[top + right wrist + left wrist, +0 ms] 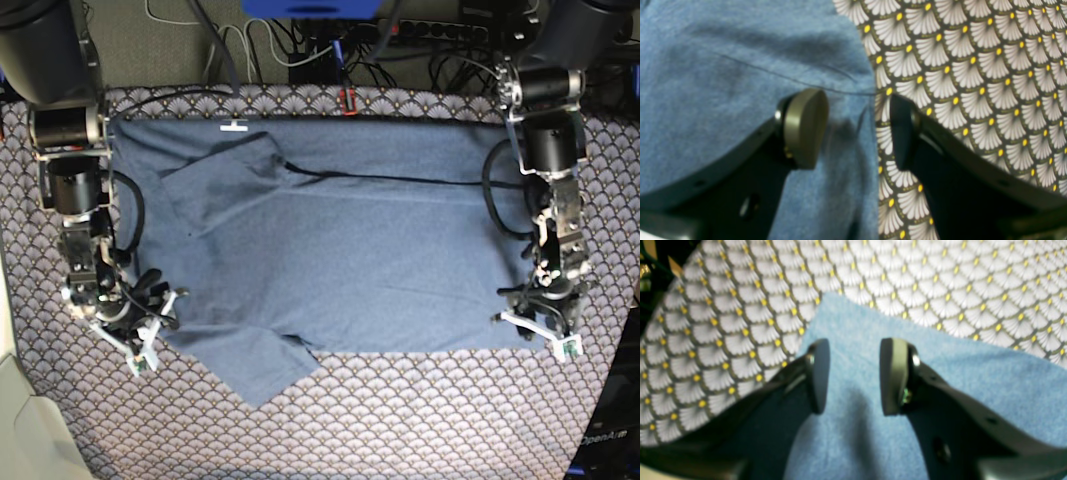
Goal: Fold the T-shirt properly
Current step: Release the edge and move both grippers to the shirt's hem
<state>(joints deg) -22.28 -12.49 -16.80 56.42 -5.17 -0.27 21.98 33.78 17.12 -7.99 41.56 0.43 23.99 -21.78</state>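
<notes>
The slate-blue T-shirt lies spread on the patterned tablecloth. Its white neck label is at the back left, one sleeve is folded onto the body, and the other sleeve points toward the front. My left gripper stands open at the shirt's front right corner. In the left wrist view this left gripper is above blue T-shirt cloth. My right gripper is open at the shirt's left edge. In its own view the right gripper straddles that T-shirt edge, one finger over cloth, one over tablecloth.
Cables and a power strip run along the back beyond the table. A long dark crease crosses the shirt's upper part. The table's left edge meets a pale surface, and a dark stand sits at the front right.
</notes>
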